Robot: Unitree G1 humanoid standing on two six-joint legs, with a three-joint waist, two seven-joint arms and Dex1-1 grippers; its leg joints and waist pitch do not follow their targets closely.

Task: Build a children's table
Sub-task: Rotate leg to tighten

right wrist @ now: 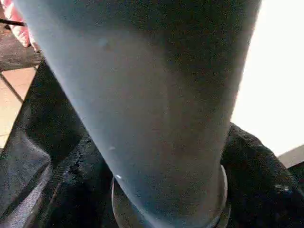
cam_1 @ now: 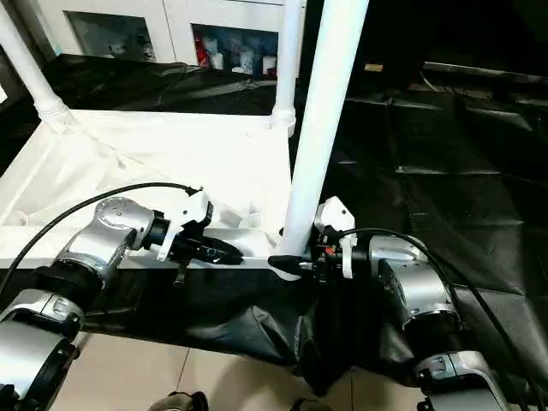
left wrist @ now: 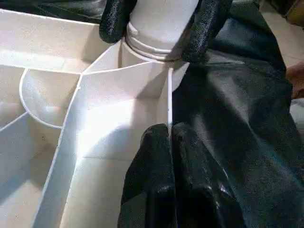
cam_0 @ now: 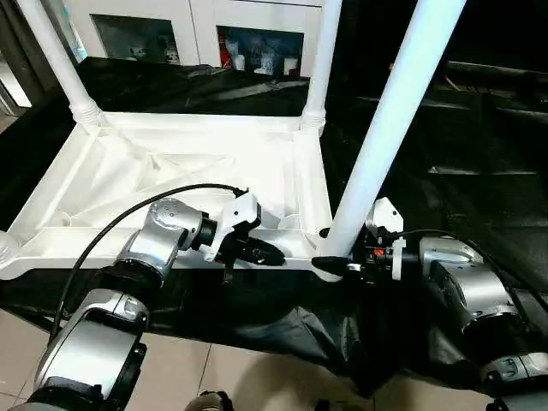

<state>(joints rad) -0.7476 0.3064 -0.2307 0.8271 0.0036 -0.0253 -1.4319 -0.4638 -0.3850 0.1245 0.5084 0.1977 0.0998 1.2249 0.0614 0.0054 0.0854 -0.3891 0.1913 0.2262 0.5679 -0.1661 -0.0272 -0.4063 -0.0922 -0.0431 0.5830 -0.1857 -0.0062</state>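
Children's table top (cam_0: pixel 171 163) lies underside-up on a black cloth (cam_0: pixel 454 145), with two legs standing in the sockets at eleven (cam_0: pixel 53 53) and one o'clock (cam_0: pixel 320 60). Left gripper (cam_0: pixel 257 251), at six, pinches the near rim wall with its fingers (left wrist: pixel 156 161) closed on it. Right gripper (cam_0: pixel 338 264), at four, has its fingers spread around the base of a third leg (cam_0: pixel 394 111), standing in the near right corner socket.
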